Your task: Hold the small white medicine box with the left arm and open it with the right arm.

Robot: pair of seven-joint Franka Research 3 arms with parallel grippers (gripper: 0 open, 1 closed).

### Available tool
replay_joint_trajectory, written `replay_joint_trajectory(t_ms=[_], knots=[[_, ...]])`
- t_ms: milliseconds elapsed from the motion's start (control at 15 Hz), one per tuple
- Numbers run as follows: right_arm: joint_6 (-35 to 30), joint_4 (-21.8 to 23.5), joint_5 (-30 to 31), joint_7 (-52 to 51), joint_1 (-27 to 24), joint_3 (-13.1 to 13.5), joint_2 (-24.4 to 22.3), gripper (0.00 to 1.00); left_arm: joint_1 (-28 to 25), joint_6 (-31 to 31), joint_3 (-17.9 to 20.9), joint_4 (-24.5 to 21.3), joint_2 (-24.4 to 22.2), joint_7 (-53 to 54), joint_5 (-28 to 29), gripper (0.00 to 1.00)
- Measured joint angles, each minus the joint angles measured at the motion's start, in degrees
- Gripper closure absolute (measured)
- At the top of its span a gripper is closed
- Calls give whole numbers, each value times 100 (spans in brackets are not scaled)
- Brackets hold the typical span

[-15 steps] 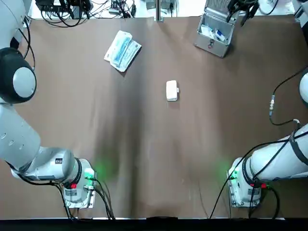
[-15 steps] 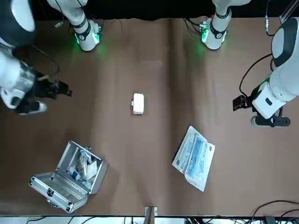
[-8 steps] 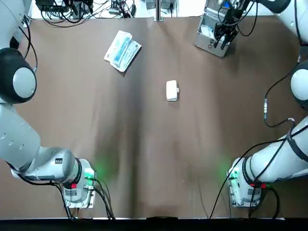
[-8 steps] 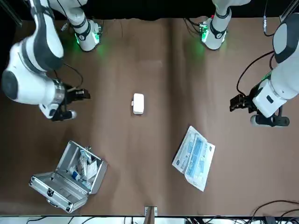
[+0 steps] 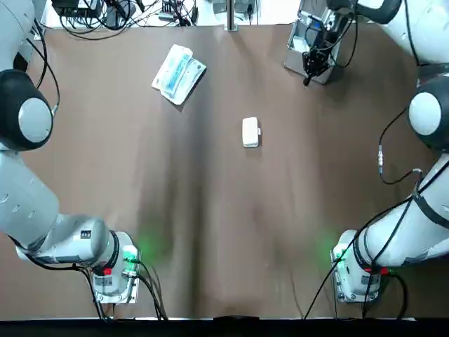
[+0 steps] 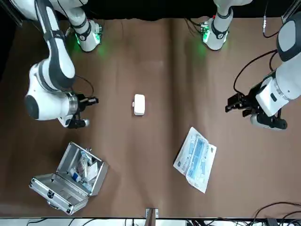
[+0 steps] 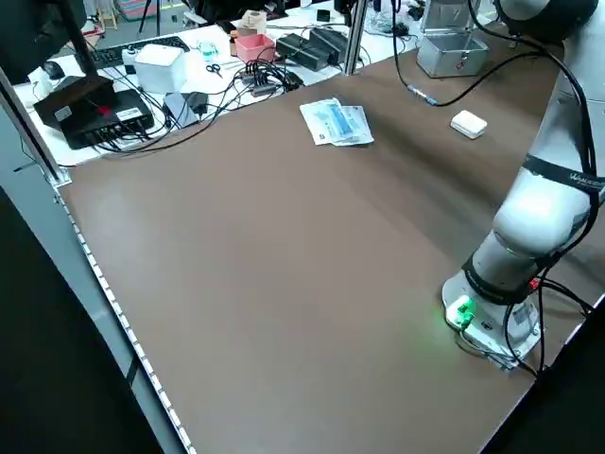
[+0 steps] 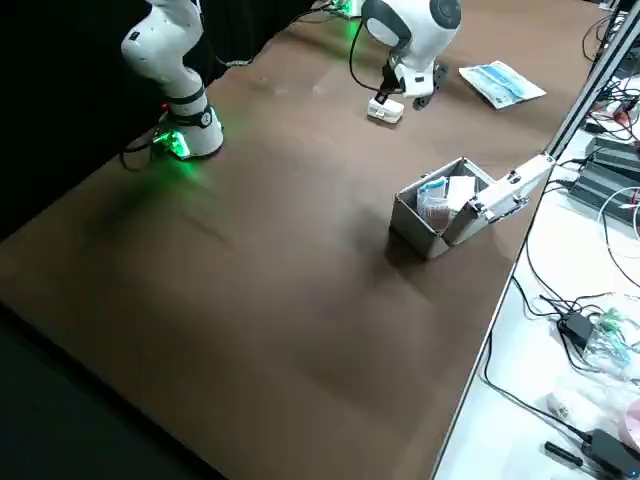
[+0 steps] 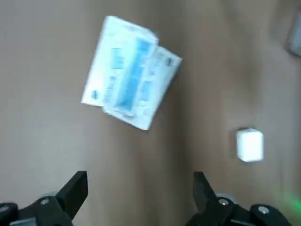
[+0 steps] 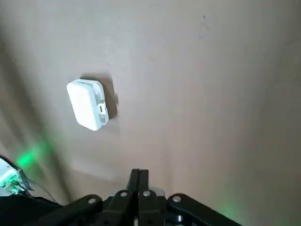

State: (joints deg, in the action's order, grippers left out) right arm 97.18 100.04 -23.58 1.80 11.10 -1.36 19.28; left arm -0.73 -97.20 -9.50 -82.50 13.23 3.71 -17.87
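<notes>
Near the middle of the worktop [image 5: 210, 210] lies the small white medicine box [image 5: 250, 132], flat on the brown cover, its lid shut as far as I can see, with nothing touching it. A little tab juts from the long side that faces my right arm; I take it for the clasp.

My left end effector [image 6: 233, 102] hangs above the worktop well off to the left of the box, released. The wrist view shows its fingers [image 9: 75, 187] spread wide with nothing between them. My right end effector [image 6: 91, 100] hovers on the other side of the box, also apart from it. It is clenched on nothing, its two fingers [image 10: 139, 178] pressed together.

I judge the box light, stiff and smooth, probably hard plastic with rounded corners. It should not crush, but it may skate on the cover or squirt out of a careless pinch. I would take it with the left across the two short ends, low on the bottom half, leaving the lid and the clasp side free. The right, narrow when closed, could then catch under the tab and lift. Too high a grip would clamp the lid down.

Farther off lie an open metal case [image 6: 70, 179] and a flat blue-and-white packet [image 6: 195, 160], both out of the way.
</notes>
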Motion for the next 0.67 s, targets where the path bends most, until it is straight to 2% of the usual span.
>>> replay_joint_trajectory(t_ms=[333, 667], knots=[[434, 2, -2, -1, 485, -6, 410, 99, -52, 0, 27, -2, 147, 1836, -1520, 1], [968, 1, -42, -133, 675, -6, 703, 99, -73, -1, 31, -4, 480, 3360, -2582, 1]])
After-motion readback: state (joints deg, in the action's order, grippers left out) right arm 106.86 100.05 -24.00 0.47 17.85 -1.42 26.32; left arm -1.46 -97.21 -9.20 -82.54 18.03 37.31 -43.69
